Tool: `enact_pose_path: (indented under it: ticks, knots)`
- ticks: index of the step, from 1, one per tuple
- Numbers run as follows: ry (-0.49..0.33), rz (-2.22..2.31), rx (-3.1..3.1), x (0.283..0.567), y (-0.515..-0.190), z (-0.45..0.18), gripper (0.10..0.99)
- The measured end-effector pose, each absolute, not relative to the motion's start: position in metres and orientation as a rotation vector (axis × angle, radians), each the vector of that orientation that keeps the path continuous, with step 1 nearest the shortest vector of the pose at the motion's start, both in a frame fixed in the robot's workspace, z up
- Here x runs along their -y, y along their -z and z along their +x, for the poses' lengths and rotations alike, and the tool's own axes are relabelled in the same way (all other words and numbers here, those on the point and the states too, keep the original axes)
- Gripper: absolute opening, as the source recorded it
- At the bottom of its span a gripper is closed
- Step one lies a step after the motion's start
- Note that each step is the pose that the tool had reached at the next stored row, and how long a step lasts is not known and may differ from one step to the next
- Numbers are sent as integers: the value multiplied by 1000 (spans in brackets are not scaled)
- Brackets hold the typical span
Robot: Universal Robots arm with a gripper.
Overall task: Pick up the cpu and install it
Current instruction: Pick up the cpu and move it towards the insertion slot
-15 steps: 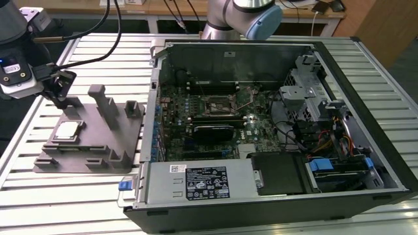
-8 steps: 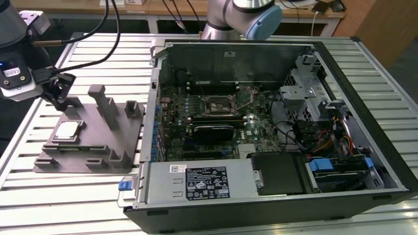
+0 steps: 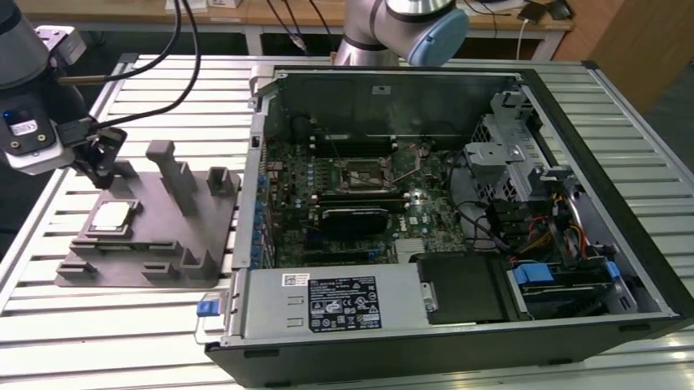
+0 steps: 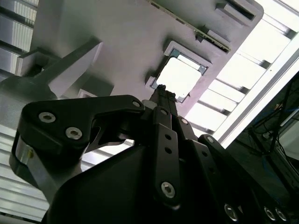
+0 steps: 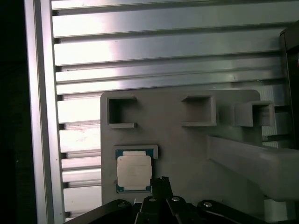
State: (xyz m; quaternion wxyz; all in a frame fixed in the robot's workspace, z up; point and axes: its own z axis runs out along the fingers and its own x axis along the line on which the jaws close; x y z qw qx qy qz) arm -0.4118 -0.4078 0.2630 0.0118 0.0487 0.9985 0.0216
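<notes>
The cpu (image 3: pixel 112 216) is a small silver square with a thin green rim, lying flat in a recess of the grey fixture block (image 3: pixel 179 236) at the exterior view's left. My gripper (image 3: pixel 100 174) hangs just above the block, a little behind the cpu and apart from it. Its fingers look shut together with nothing between them. In the first wrist view the cpu (image 5: pixel 134 171) sits close beside the fingertips (image 5: pixel 162 180). In the second wrist view the cpu (image 4: pixel 180 77) shows bright just past my gripper (image 4: pixel 161 87). The black-framed socket (image 3: pixel 363 172) lies on the motherboard inside the case.
The open computer case (image 3: pixel 607 244) lies on the slatted metal table (image 3: pixel 130 325), right of the fixture. The fixture block (image 5: pixel 177 140) has upright posts (image 3: pixel 165 166) and small pockets close to my gripper. Cables, a drive cage (image 3: pixel 509 162) and a power supply (image 3: pixel 325 302) crowd the case.
</notes>
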Motion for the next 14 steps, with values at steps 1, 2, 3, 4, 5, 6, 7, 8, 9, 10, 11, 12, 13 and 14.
enact_pose_path:
  ticks: [1,2,3,4,5,6,7,8,9,10,11,12,13,14]
  knots:
    - [-67,152,-3114,408,-262,-412,106]
    - [-67,152,-3115,408,-260,-413,106]
    - [-67,152,-3115,408,-259,-414,106]
    - [-67,152,-3115,408,-258,-414,106]
    - [-67,153,-3116,408,-256,-415,106]
    - [-67,153,-3116,409,-255,-416,106]
    - [-67,153,-3116,409,-254,-417,106]
    - [-67,153,-3116,409,-252,-418,106]
    - [-67,153,-3116,409,-251,-419,106]
    - [-67,153,-3116,409,-249,-420,106]
    - [-67,153,-3117,409,-248,-421,106]
    - [-67,153,-3117,409,-246,-421,106]
    - [-67,153,-3117,409,-245,-422,106]
    - [-67,153,-3117,409,-243,-423,106]
